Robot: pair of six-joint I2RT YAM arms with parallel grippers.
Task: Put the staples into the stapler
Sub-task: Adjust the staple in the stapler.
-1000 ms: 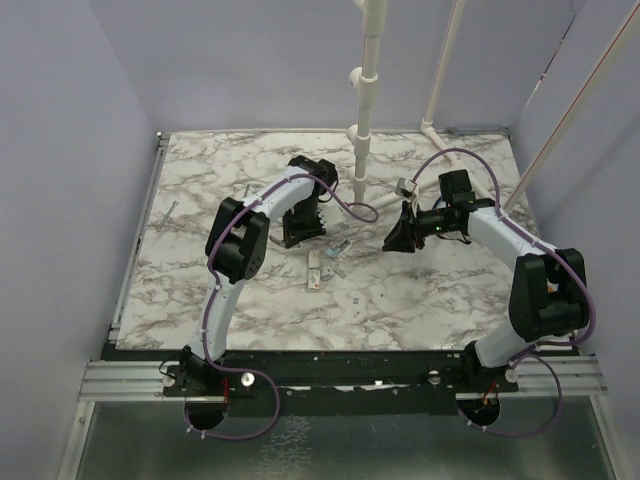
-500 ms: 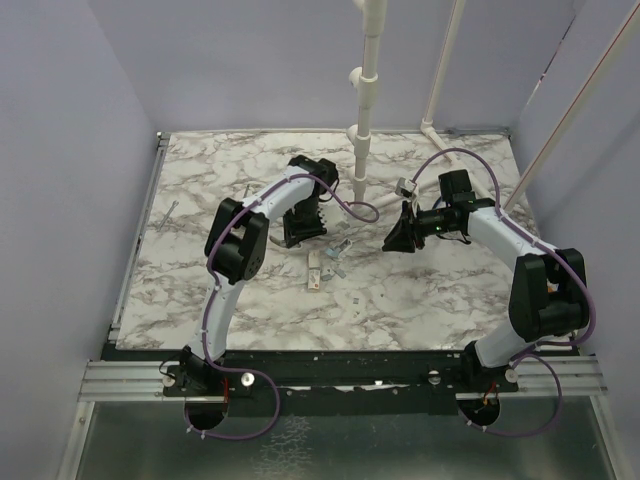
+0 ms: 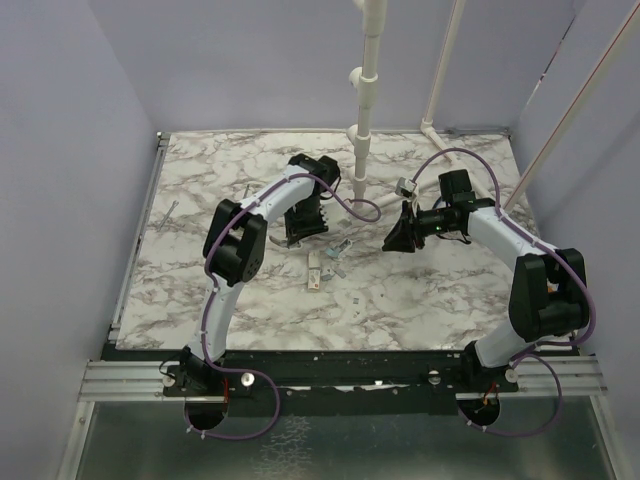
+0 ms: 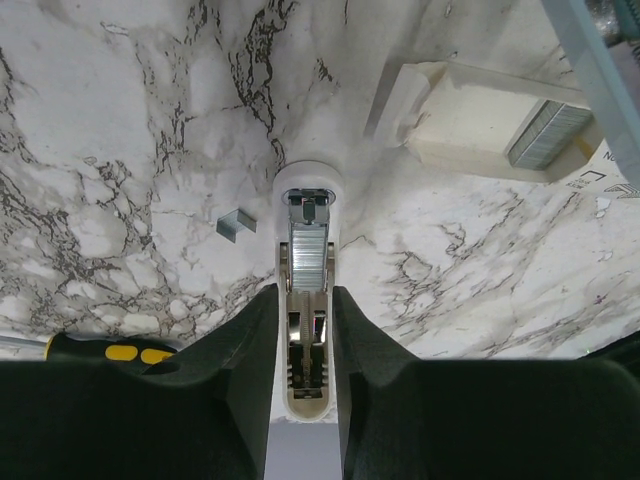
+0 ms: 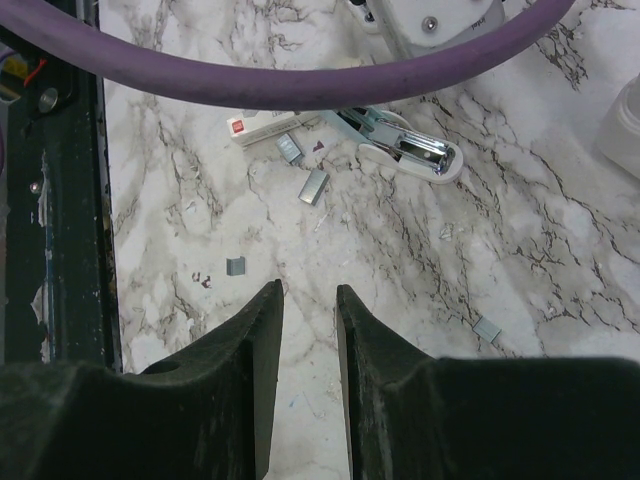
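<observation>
In the left wrist view the white stapler (image 4: 310,185) lies open, its metal channel facing up. A silvery strip of staples (image 4: 309,250) sits in that channel. My left gripper (image 4: 305,292) is shut on the stapler's rear end, with both fingers against its sides. From above, the left gripper (image 3: 308,232) is beside the stapler (image 3: 341,247) at mid-table. The right wrist view shows another stapler, with a teal part. My right gripper (image 5: 307,290) hovers open over bare marble, also seen from above (image 3: 392,240).
A small white box (image 4: 480,125) of staple strips lies by the stapler, also seen as a white box (image 5: 262,125). Loose staple bits (image 5: 315,186) dot the marble. A yellow-and-black tool handle (image 4: 100,350) lies to the left. White pipes (image 3: 362,140) stand at the back.
The left arm's elbow has shifted slightly to the left. The stapler and the right arm have not moved.
</observation>
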